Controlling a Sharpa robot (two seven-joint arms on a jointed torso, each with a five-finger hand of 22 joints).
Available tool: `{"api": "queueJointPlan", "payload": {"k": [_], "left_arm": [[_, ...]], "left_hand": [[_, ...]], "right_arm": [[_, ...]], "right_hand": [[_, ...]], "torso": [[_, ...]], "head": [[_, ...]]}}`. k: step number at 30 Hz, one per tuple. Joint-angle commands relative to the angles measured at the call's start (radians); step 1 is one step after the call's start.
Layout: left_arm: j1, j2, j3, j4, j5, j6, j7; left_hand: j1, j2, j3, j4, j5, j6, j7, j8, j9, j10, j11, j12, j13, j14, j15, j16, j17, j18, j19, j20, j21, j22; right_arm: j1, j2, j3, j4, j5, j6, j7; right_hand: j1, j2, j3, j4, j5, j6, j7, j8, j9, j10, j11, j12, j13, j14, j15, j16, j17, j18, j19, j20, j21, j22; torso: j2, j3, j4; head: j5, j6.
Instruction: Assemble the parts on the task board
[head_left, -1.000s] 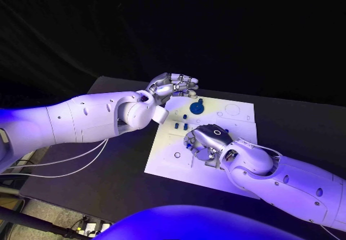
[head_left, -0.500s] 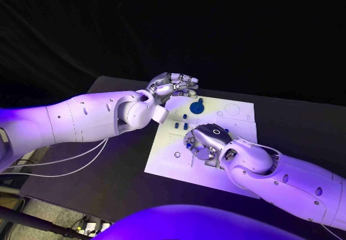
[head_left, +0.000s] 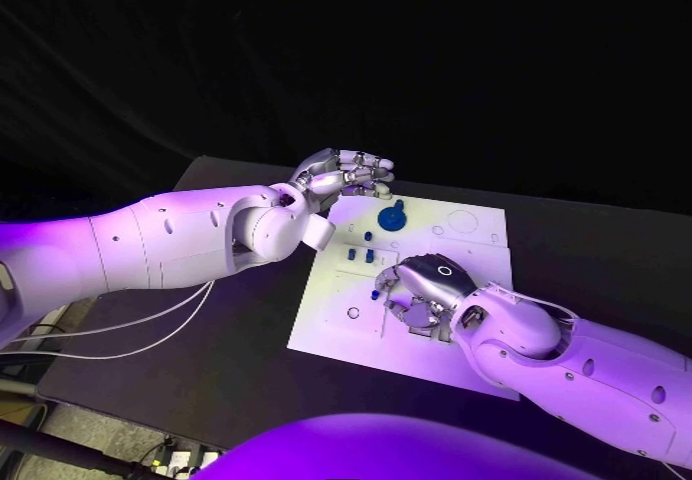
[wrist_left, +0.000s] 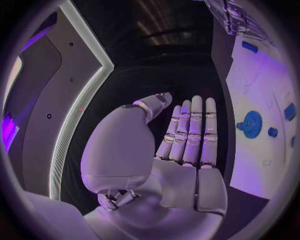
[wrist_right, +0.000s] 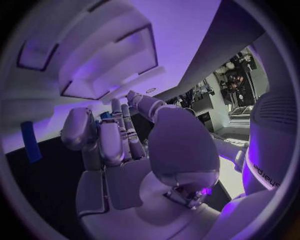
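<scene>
- Parts (head_left: 369, 255) are seen on the task board (head_left: 476, 245); right hand (head_left: 418, 290) is pressed low over them, its grasp hidden, so a misseat is risked.
- Left hand (wrist_left: 187, 135) is held flat, empty, beyond the far-left corner.

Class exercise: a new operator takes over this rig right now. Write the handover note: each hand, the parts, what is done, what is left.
Left hand: at the task board's far left corner, fingers straight, holding nothing.
Right hand: low over the board's middle, fingers curled; whether it holds a part cannot be told.
Parts: round blue part on the board's far side, small blue pieces beside the right hand.
Done: unclear.
Left: assembly not visibly finished.
</scene>
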Motion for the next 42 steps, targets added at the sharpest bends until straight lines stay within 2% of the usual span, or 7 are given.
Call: {"api": "queueJointPlan", "payload": {"k": [1, 6, 10, 16, 20, 32, 42], "left_arm": [[0.001, 0.0, 0.001, 0.002, -0.003, 0.016, 0.005], [0.001, -0.001, 0.001, 0.002, -0.003, 0.018, 0.004], [0.001, -0.003, 0.001, 0.002, -0.003, 0.018, 0.003], [0.001, -0.003, 0.001, 0.001, -0.003, 0.02, 0.003], [0.001, -0.003, 0.001, 0.002, -0.003, 0.023, 0.002], [0.001, -0.005, 0.001, 0.002, -0.003, 0.025, 0.003], [0.001, -0.007, 0.001, 0.003, -0.003, 0.025, 0.003]], "left_hand": [[0.005, 0.006, -0.002, -0.004, -0.001, -0.009, 0.018, -0.004, -0.001, -0.008, 0.002, -0.002, 0.001, -0.001, 0.008, -0.006, 0.001, 0.009, 0.004, 0.001, -0.003, -0.001], [0.003, 0.007, -0.003, -0.003, -0.001, -0.009, 0.018, -0.004, -0.001, -0.008, 0.003, -0.001, 0.001, -0.001, 0.008, -0.006, 0.001, 0.009, 0.005, 0.001, -0.004, -0.001], [0.003, 0.007, -0.003, -0.003, -0.001, -0.009, 0.018, -0.004, -0.001, -0.008, 0.003, -0.001, 0.001, -0.001, 0.008, -0.006, 0.001, 0.009, 0.005, 0.001, -0.004, -0.001], [0.003, 0.008, -0.002, -0.002, 0.0, -0.009, 0.019, -0.004, -0.001, -0.008, 0.003, -0.001, 0.001, -0.001, 0.008, -0.007, 0.002, 0.009, 0.005, 0.001, -0.005, -0.002], [0.002, 0.009, -0.003, -0.001, 0.0, -0.009, 0.019, -0.004, -0.001, -0.008, 0.003, 0.0, 0.001, -0.001, 0.008, -0.007, 0.003, 0.009, 0.005, 0.001, -0.006, -0.002], [0.002, 0.009, -0.003, -0.001, 0.0, -0.009, 0.019, -0.004, -0.001, -0.008, 0.003, 0.0, 0.001, -0.001, 0.008, -0.007, 0.003, 0.009, 0.005, 0.001, -0.006, -0.002], [0.002, 0.011, -0.003, -0.001, 0.0, -0.009, 0.018, -0.004, -0.001, -0.008, 0.002, 0.001, 0.002, 0.0, 0.008, -0.007, 0.004, 0.01, 0.006, 0.001, -0.007, -0.003]], "right_arm": [[0.007, -0.027, 0.006, 0.035, 0.007, -0.023, 0.006], [0.025, -0.078, 0.019, 0.086, 0.035, -0.042, 0.002], [0.064, -0.122, 0.027, 0.108, 0.088, -0.035, -0.003], [0.116, -0.164, 0.034, 0.096, 0.13, 0.041, -0.003], [0.14, -0.183, 0.037, 0.07, 0.139, 0.098, 0.011], [0.153, -0.181, 0.037, -0.006, 0.093, 0.195, 0.036], [0.151, -0.16, 0.032, -0.024, 0.103, 0.212, 0.049]], "right_hand": [[0.001, -0.009, -0.008, 0.001, 0.007, -0.003, -0.002, -0.004, -0.002, -0.009, 0.001, 0.004, -0.001, -0.006, 0.001, -0.005, -0.004, 0.007, -0.007, 0.002, -0.005, 0.039], [0.0, -0.005, -0.009, 0.004, 0.011, 0.003, -0.001, -0.002, -0.001, -0.011, 0.001, 0.01, -0.001, -0.005, 0.001, -0.001, 0.0, 0.006, -0.004, 0.002, -0.001, 0.041], [-0.002, -0.003, -0.012, 0.008, 0.016, 0.008, 0.001, 0.0, -0.001, -0.008, 0.001, 0.022, 0.001, -0.002, 0.001, 0.002, 0.005, 0.006, -0.002, 0.003, 0.0, 0.042], [-0.013, -0.025, -0.047, 0.018, 0.027, -0.031, 0.0, -0.026, -0.014, -0.061, 0.005, 0.029, -0.011, -0.019, 0.005, -0.016, -0.028, 0.02, -0.039, 0.007, -0.075, 0.008], [0.003, -0.022, -0.055, 0.015, 0.031, -0.04, 0.009, -0.032, -0.018, -0.084, 0.011, 0.034, -0.018, -0.025, 0.01, -0.021, -0.038, 0.024, -0.053, 0.011, -0.105, -0.005], [0.017, -0.025, -0.069, 0.01, 0.031, -0.034, -0.004, -0.031, -0.019, -0.084, 0.009, 0.05, -0.024, -0.034, 0.01, -0.029, -0.053, 0.029, -0.065, 0.011, -0.133, -0.017], [0.022, -0.011, -0.073, 0.017, 0.032, -0.02, 0.0, -0.028, -0.021, -0.042, 0.002, 0.077, -0.031, -0.019, 0.004, -0.014, -0.036, 0.023, -0.042, 0.003, -0.103, -0.002]], "torso": [[0.0, 0.0009, -0.0022], [0.0, -0.0006, -0.0011], [0.0, -0.0002, -0.0022], [-0.002, -0.0017, -0.0037], [-0.004, -0.0019, -0.0045], [-0.004, -0.0018, -0.0028], [-0.004, -0.0018, -0.0032]], "head": [[-0.001, 0.004], [-0.009, 0.013], [-0.019, 0.023], [-0.032, 0.033], [-0.035, 0.035], [-0.041, 0.037], [-0.044, 0.034]]}}
